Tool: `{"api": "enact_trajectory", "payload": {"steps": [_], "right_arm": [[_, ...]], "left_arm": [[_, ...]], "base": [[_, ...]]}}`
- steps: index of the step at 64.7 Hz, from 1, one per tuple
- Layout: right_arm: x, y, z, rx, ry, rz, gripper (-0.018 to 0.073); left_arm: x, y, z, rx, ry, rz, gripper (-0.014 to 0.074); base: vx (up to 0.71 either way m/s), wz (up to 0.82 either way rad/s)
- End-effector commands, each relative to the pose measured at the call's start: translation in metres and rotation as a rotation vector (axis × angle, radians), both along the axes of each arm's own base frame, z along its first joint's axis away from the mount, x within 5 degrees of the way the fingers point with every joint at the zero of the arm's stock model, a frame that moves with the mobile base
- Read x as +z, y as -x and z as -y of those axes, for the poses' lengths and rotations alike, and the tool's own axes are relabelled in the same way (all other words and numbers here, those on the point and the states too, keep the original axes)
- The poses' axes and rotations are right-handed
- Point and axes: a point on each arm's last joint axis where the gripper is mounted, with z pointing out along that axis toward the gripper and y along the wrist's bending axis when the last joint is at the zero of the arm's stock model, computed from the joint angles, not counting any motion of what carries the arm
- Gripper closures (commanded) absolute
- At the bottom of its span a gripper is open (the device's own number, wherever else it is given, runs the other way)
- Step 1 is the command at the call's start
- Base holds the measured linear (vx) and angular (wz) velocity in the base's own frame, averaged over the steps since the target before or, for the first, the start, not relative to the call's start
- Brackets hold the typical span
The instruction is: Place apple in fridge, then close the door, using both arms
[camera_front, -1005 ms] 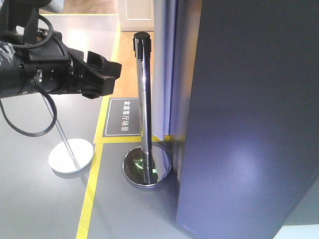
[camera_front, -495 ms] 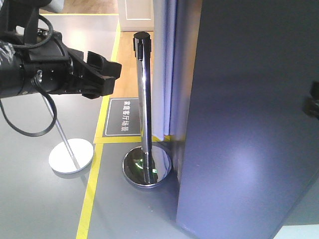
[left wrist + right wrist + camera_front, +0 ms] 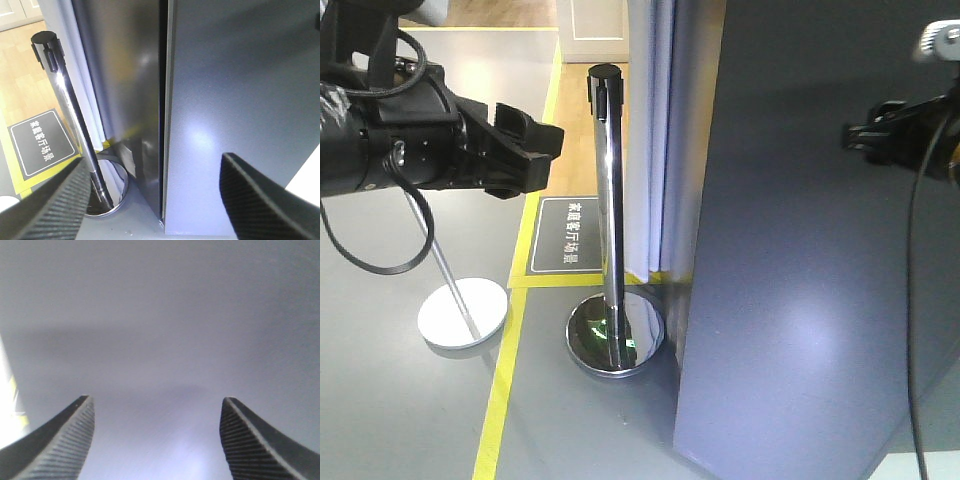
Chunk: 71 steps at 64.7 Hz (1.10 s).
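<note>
Two black grippers are showing: the left gripper (image 3: pixel 535 150) is hanging out over the grey floor beside one chrome stanchion post (image 3: pixel 609 215), its jaws spread wide and holding nothing, and the right gripper (image 3: pixel 870 138) is reaching in from the right edge against the grey panel, its jaws also gaping wide and empty. One fridge (image 3: pixel 125 95) is standing tall, long axis vertical, and the left of its two doors (image 3: pixel 810 250) is still partly open, grey side out, with a thin dark seam running between door and cabinet in the left wrist view.
</note>
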Motion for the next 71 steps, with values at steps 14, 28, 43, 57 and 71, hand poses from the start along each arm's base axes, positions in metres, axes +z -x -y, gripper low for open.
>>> {"api": "enact_trajectory", "payload": {"steps": [14,28,43,57,71], "right_arm": [[0.009,-0.028,0.053,0.055,-0.17,0.114,0.0086],[0.006,-0.06,0.077,0.11,-0.246,0.147,0.0115],[0.008,-0.103,0.085,0.129,-0.219,0.16,0.0115],[0.001,-0.117,0.086,0.155,-0.172,0.116,0.0115],[0.0,-0.117,0.088,0.146,-0.122,0.093,0.0115]], "left_arm": [[0.02,0.005,-0.003,-0.005,0.061,0.089,0.0083],[0.02,0.005,-0.003,-0.005,0.061,0.089,0.0083],[0.02,0.005,-0.003,-0.005,0.061,0.089,0.0083],[0.019,0.005,-0.002,-0.007,0.059,0.086,0.0083],[0.019,0.005,-0.002,-0.007,0.06,0.086,0.0083]], "base": [[0.0,0.0],[0.0,0.0],[0.0,0.0],[0.0,0.0],[0.0,0.0]]}}
